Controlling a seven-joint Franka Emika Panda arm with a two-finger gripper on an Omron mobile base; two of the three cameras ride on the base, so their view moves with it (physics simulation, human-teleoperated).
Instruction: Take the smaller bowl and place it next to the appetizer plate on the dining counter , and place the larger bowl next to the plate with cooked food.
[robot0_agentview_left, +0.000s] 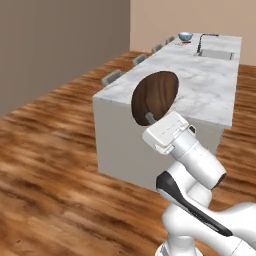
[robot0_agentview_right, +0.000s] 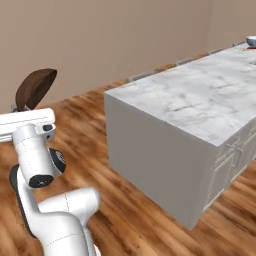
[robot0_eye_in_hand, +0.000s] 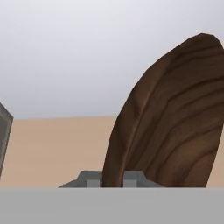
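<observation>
I have the fingers (robot0_eye_in_hand: 113, 177) clamped on the rim of the smaller bowl (robot0_agentview_left: 155, 96), which stands on edge above the hand, short of the table (robot0_agentview_right: 200, 107). Wood, so I judge it light, stiff and not fragile, but smooth; a rim pinch could let it pivot. Table is at 12 o'clock. Far end, about 1 o'clock: the larger bowl (robot0_agentview_left: 185, 36) near the faucet (robot0_agentview_left: 204, 40).

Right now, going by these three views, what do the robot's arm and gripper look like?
The arm is glossy white with rounded tubular links and black bands at the joints. A boxy white hand carries the gripper, with two small grey fingers that look blocky up close. No cables are visible.
</observation>
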